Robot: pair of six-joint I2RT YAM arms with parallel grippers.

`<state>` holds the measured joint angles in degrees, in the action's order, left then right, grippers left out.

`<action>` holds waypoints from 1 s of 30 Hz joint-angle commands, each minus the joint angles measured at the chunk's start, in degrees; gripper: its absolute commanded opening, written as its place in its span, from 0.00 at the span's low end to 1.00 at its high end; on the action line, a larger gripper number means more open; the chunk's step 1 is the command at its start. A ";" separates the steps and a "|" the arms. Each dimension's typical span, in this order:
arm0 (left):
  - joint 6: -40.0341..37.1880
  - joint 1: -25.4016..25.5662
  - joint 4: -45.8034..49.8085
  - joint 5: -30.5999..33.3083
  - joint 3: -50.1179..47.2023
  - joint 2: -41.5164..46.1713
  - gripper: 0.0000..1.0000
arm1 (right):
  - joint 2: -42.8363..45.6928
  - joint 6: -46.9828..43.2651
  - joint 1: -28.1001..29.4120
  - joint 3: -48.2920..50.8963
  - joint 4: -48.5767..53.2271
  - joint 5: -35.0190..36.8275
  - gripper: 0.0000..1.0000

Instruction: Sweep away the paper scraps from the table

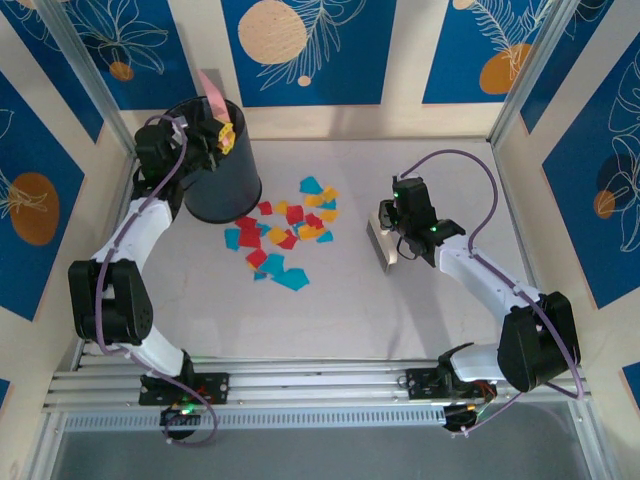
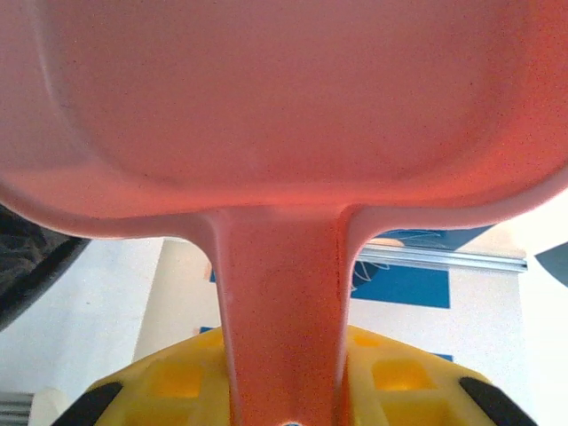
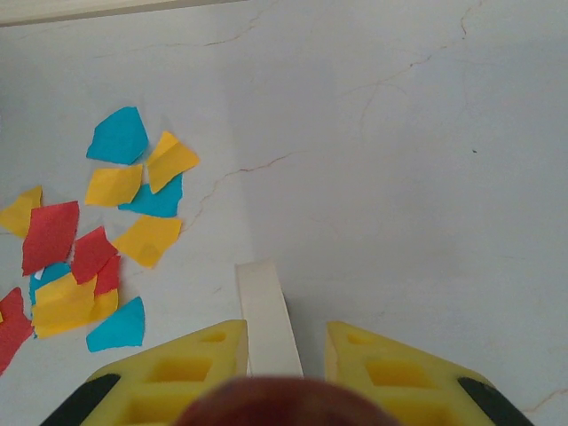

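Sideways from the right gripper (image 3: 286, 342), off to its left in the wrist view: the paper scraps (image 3: 98, 248), near but not touching, flat on the table (image 3: 399, 177). Partly closed, fingers pinching a pale flat tool (image 3: 266, 311) jutting forward between them onto the white surface; from above, a light wedge at the gripper's tip, facing the scraps. Scattered as one loose patch of red, yellow and blue, longer than wide, long axis slanting across the gripper's left side, one end toward the back wall, the other toward the left arm's base. Farther off, beyond the patch: left gripper (image 1: 213, 135), clamped on the handle of the pink dustpan (image 2: 284, 106), above the rim of a black bin (image 1: 220, 190), well apart from the scraps.
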<state>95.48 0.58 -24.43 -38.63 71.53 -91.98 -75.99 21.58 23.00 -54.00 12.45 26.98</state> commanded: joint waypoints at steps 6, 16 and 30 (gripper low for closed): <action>7.14 -0.84 -10.79 -1.79 -1.92 0.66 0.00 | -0.39 0.59 0.37 -0.82 0.48 0.55 0.00; 0.92 -0.84 -6.18 -3.81 0.62 1.41 0.00 | 0.02 1.27 0.99 -0.98 -0.18 -0.10 0.00; -35.83 -0.67 29.19 -3.30 9.74 7.15 0.00 | -1.57 2.04 5.70 -5.33 -3.37 -1.44 0.00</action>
<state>73.97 0.51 -6.33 -41.71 77.84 -87.66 -76.90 22.59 27.70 -55.79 11.57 26.72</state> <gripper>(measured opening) 0.254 0.262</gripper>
